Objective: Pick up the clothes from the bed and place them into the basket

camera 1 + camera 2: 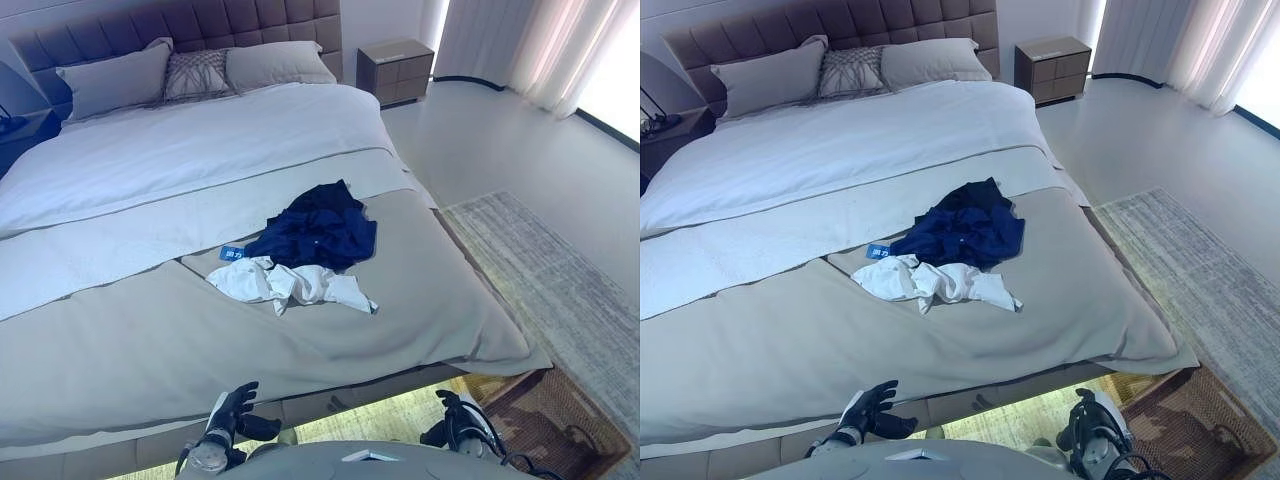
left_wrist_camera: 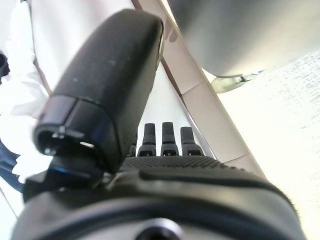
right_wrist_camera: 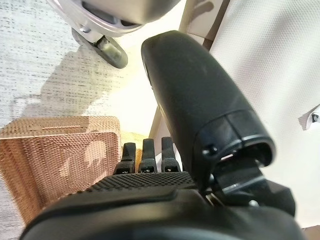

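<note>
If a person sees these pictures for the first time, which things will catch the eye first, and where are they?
The eye goes first to the dark blue garment crumpled near the middle of the big bed, with a white garment lying against its near edge. Next comes the brown woven basket on the floor by the bed's near right corner. Both robot hands, left and right, hang low before the bed's near edge, open and empty.

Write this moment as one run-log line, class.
stage: before pickup | navy garment and white garment on bed | basket on floor | both robot hands open, low
</note>
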### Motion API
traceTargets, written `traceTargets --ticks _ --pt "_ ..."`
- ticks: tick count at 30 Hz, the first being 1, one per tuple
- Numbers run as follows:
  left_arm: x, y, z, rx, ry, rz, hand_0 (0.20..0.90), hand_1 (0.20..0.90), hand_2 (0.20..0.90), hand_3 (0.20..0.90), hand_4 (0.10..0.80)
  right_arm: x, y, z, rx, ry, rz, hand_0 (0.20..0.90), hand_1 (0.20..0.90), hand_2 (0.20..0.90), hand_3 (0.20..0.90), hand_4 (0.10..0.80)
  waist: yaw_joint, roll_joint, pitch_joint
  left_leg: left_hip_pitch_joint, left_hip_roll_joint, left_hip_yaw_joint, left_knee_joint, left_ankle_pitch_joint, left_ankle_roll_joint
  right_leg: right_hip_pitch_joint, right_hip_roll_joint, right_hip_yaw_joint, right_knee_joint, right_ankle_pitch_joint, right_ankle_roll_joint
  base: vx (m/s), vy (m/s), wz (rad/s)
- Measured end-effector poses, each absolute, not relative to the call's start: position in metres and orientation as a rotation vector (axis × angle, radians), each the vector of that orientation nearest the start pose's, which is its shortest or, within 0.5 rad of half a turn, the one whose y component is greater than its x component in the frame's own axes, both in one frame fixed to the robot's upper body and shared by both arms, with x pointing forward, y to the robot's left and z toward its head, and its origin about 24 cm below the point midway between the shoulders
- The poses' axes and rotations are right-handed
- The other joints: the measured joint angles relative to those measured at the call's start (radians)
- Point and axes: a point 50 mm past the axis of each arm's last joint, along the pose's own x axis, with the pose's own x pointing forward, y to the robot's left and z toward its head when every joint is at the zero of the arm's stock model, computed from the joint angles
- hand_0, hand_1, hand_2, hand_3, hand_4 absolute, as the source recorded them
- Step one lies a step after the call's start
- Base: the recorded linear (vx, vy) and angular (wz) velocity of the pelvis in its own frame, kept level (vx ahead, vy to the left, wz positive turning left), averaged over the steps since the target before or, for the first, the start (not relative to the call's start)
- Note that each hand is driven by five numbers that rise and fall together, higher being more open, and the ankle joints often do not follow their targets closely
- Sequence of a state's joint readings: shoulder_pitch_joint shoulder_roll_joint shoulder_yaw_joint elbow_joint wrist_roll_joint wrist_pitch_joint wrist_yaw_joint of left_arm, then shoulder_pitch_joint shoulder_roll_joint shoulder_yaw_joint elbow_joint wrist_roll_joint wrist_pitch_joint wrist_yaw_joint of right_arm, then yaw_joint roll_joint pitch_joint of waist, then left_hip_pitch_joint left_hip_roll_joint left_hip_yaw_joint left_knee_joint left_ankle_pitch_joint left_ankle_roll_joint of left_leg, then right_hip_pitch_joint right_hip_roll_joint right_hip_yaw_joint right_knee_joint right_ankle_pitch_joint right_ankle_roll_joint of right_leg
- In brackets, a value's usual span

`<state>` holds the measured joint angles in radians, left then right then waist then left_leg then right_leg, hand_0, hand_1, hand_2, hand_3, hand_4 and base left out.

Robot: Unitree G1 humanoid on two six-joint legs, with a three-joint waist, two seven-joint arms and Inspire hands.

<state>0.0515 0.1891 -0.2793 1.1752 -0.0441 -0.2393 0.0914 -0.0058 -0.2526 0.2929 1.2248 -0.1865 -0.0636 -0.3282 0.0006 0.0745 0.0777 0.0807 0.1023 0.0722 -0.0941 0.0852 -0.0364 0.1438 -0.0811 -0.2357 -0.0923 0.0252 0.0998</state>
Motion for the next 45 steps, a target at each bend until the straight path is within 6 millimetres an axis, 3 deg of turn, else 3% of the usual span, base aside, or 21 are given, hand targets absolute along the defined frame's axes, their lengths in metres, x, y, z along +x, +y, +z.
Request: traceTargets --ticks 8,11,16,17,21,22,26,28,29,31,34,45 --pt "0.109 0.196 -0.155 0.336 0.944 -0.042 0.9 0.9 0.9 0.9 0.8 0.122 -0.236 -0.145 -0.717 0.961 -0.049 0.9 0.9 0.9 0.9 0.8 0.009 0.002 0.004 -0.008 0.001 -0.054 0.0 0.007 0.001 0.022 0.014 -0.017 0.0 -0.015 -0.013 0.024 -0.019 0.18" --pt "0.124 0.194 -0.147 0.361 0.869 -0.067 0.9 0.9 0.9 0.9 0.8 0.151 -0.243 -0.128 -0.731 0.838 -0.068 0.9 0.9 0.9 0.9 0.8 0.019 0.001 0.012 -0.028 0.001 -0.104 -0.001 0.007 0.002 0.027 0.037 0.017 0.0 -0.037 -0.025 0.032 -0.013 0.48" --pt "0.143 0.202 -0.135 0.375 0.78 -0.061 0.9 0.9 0.9 0.9 0.8 0.238 -0.256 -0.068 -0.809 0.589 -0.122 0.9 0.9 0.9 0.9 0.8 0.053 0.006 0.053 -0.052 0.001 -0.136 0.001 0.028 0.013 0.02 0.045 -0.01 0.0 -0.035 -0.023 -0.02 0.009 0.18" --pt "0.144 0.202 -0.134 0.376 0.776 -0.06 0.9 0.9 0.9 0.9 0.8 0.245 -0.257 -0.063 -0.816 0.572 -0.13 0.9 0.9 0.9 0.9 0.8 0.053 0.006 0.055 -0.055 0.0 -0.14 0.001 0.03 0.01 0.02 0.045 -0.016 0.0 -0.034 -0.021 -0.012 0.032 0.27" --pt "0.169 0.203 -0.12 0.352 0.697 -0.036 0.9 0.9 0.9 0.9 0.8 0.298 -0.258 -0.016 -0.852 0.468 -0.198 0.9 0.9 0.9 0.9 0.8 0.09 0.012 0.096 -0.113 -0.009 -0.175 0.032 0.075 -0.039 -0.022 0.038 -0.044 0.025 -0.034 -0.031 -0.161 0.059 0.23" --pt "0.19 0.2 -0.108 0.337 0.621 -0.029 0.9 0.9 0.9 0.9 0.8 0.319 -0.259 0.006 -0.87 0.423 -0.231 0.9 0.9 0.9 0.9 0.8 0.096 0.015 0.131 -0.186 -0.018 -0.194 0.092 0.09 -0.057 -0.082 0.028 -0.056 0.083 -0.05 -0.052 -0.18 0.03 0.34" --pt "0.239 0.187 -0.07 0.293 0.42 -0.031 0.9 0.9 0.9 0.9 0.8 0.359 -0.261 0.062 -0.856 0.313 -0.31 0.9 0.9 0.9 0.9 0.8 0.162 0.041 0.246 -0.282 -0.025 -0.228 0.135 0.149 -0.091 -0.217 0.002 -0.09 0.273 -0.129 -0.073 -0.134 0.058 0.34" --pt "0.247 0.183 -0.057 0.267 0.346 -0.038 0.9 0.9 0.9 0.9 0.8 0.367 -0.258 0.075 -0.82 0.285 -0.323 0.9 0.9 0.9 0.9 0.8 0.184 0.044 0.279 -0.302 -0.037 -0.228 0.139 0.147 -0.089 -0.284 -0.031 -0.103 0.402 -0.206 -0.094 -0.003 0.071 0.3" --pt "0.248 0.182 -0.055 0.273 0.331 -0.043 0.9 0.9 0.9 0.9 0.8 0.368 -0.257 0.077 -0.81 0.281 -0.325 0.9 0.9 0.9 0.9 0.8 0.195 0.042 0.292 -0.306 -0.046 -0.228 0.141 0.134 -0.073 -0.314 -0.048 -0.105 0.465 -0.239 -0.102 0.006 0.07 0.32" --pt "0.246 0.181 -0.054 0.291 0.316 -0.06 0.9 0.9 0.9 0.9 0.8 0.369 -0.257 0.08 -0.806 0.274 -0.328 0.9 0.9 0.9 0.9 0.8 0.204 0.042 0.302 -0.333 -0.064 -0.229 0.154 0.106 -0.045 -0.364 -0.078 -0.11 0.549 -0.282 -0.106 0.008 0.076 0.29" --pt "0.242 0.181 -0.053 0.279 0.305 -0.056 0.9 0.9 0.9 0.9 0.8 0.373 -0.256 0.086 -0.807 0.265 -0.331 0.9 0.9 0.9 0.9 0.8 0.231 0.045 0.351 -0.378 -0.1 -0.239 0.197 0.102 -0.039 -0.424 -0.12 -0.104 0.65 -0.311 -0.112 -0.014 0.077 0.23" --pt "0.251 0.178 -0.042 0.281 0.252 -0.074 0.9 0.9 0.9 0.9 0.8 0.386 -0.237 0.099 -0.815 0.239 -0.308 0.9 0.9 0.9 0.9 0.8 0.26 0.048 0.397 -0.442 -0.104 -0.27 0.216 0.081 -0.024 -0.483 -0.131 -0.131 0.698 -0.325 -0.12 -0.044 0.02 0.09"
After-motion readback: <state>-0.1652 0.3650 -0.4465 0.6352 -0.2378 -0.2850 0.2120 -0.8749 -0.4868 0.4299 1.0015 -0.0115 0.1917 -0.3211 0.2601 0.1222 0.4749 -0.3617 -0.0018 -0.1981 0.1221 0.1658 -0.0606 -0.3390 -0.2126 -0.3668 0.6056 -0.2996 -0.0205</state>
